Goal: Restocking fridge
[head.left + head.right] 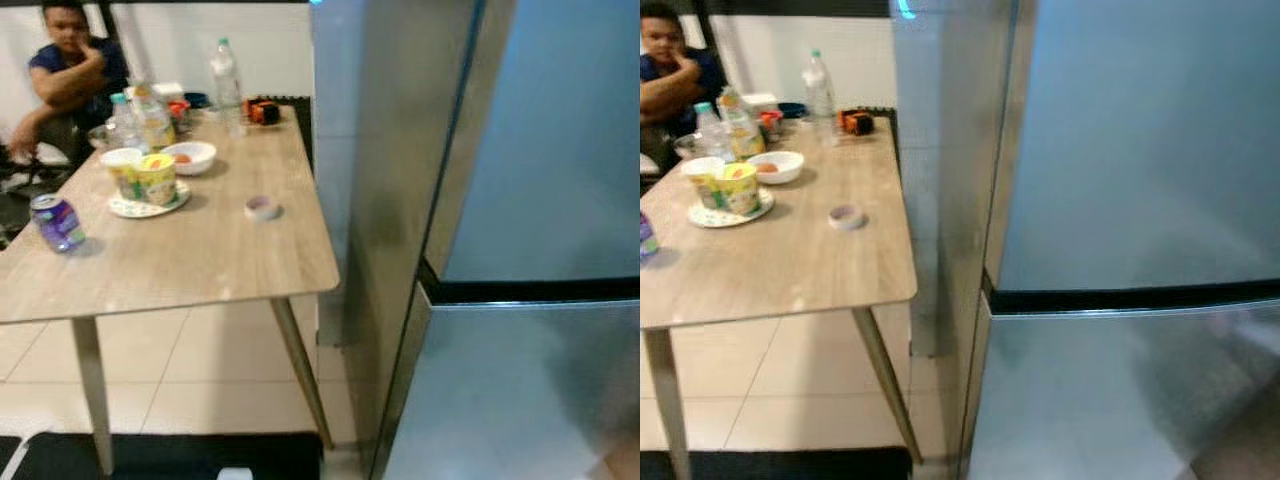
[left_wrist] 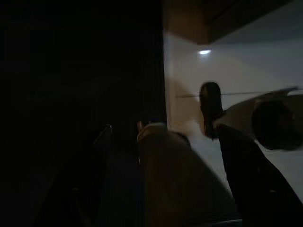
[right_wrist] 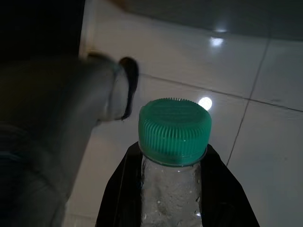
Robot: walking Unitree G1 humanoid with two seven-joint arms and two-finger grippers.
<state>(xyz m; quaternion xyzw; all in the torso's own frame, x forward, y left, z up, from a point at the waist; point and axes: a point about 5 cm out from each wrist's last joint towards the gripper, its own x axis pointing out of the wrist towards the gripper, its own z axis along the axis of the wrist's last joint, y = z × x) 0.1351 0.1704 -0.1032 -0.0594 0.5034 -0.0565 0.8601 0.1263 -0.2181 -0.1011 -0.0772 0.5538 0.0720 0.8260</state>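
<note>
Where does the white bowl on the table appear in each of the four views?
Left eye view: white bowl at the upper left, beside the yellow cups.
Right eye view: same bowl, closer to the left edge.
Left wrist view: not in it.
Right wrist view: not in it.
Shared landmark: the clear bottle with a green cap behind the bowl.

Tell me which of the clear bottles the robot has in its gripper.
The green-capped bottle between the right gripper fingers, above tiled floor; the other bottles stand on the table.

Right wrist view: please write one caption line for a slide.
Right gripper holds a clear green-capped water bottle above the tiled floor.
</note>
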